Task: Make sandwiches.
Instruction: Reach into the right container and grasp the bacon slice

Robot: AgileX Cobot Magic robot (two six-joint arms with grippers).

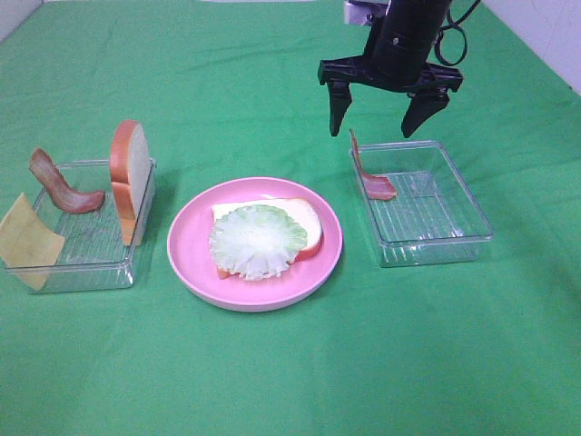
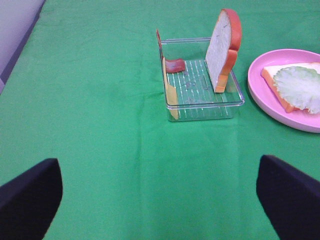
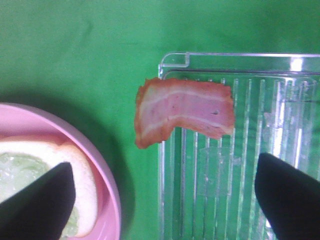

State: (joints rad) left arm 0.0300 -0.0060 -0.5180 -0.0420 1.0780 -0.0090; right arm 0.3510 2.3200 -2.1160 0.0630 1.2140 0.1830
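R gripper (image 1: 372,128) spread, empty, above bacon strip (image 1: 370,178).
Strip leans on clear tray (image 1: 451,239) wall below jaws; L gripper (image 2: 157,205) also spread, holds nothing.

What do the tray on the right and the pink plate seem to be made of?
Tray: probably clear hard plastic, glossy; the green cloth shows through and its ribs glint. Plate: likely smooth plastic, even pink with soft sheen; ceramic cannot be excluded.

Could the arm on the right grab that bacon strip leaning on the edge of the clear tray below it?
Probably yes. The right gripper hangs open above the bacon strip, which leans over the rim of the tray, and nothing lies between them.
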